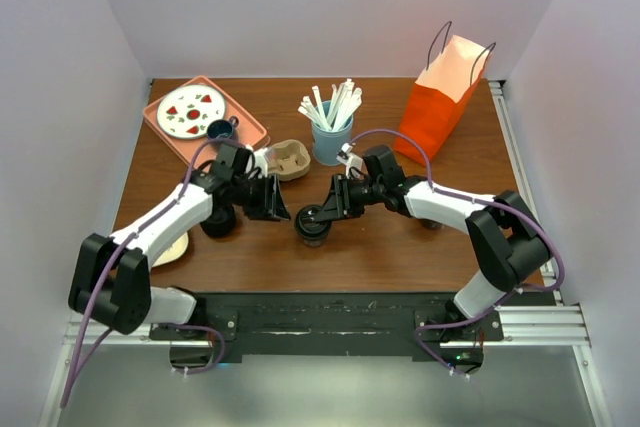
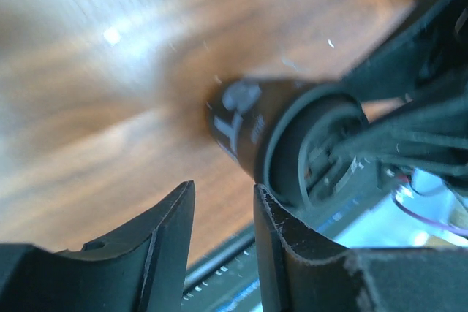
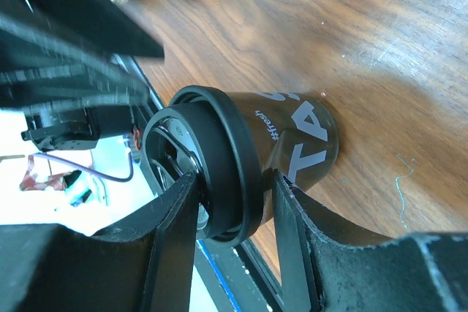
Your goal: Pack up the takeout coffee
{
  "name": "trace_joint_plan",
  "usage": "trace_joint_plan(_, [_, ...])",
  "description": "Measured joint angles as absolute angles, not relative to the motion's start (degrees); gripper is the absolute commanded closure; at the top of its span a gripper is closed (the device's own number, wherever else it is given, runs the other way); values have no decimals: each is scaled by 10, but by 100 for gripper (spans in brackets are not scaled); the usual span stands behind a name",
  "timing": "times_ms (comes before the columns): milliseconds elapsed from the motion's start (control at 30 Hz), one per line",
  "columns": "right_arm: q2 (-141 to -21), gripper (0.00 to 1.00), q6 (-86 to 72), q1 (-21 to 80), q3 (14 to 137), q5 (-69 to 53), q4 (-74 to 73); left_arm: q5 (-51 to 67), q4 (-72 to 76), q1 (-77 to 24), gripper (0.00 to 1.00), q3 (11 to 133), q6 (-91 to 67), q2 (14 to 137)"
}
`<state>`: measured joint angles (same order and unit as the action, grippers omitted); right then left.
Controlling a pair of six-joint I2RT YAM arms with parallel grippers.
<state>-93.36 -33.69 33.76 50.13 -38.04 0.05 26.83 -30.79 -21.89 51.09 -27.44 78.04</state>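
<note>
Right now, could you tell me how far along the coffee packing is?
Done: the cup has its lid on. In hand: the right gripper clamps that lid's rim; the left gripper hangs open beside it. Left: the cup and a second cup stand outside the carrier and the bag.

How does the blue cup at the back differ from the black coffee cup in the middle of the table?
The blue cup is light blue; the black coffee cup is black with white lettering. The blue cup is open and holds white sticks; the black coffee cup has a lid on. The blue cup stands free, while the right gripper is closed on the black coffee cup's lid. Both stand upright on the table.
</note>
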Motion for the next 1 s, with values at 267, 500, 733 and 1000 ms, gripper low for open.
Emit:
trace_joint_plan(267, [-934,73,-342,338,500,-380,3,328,-226,-219,58,438,-328,756])
trace_joint_plan(500, [-934,73,-346,337,497,-380,7,356,-165,-217,60,409,-355,764])
trace_joint_plan(733, [-935,73,-347,337,495,-382,12,386,-108,-211,76,380,-381,764])
trace_joint_plan(1000, [-938,75,-356,332,474,-387,45,411,-47,-209,90,352,-420,768])
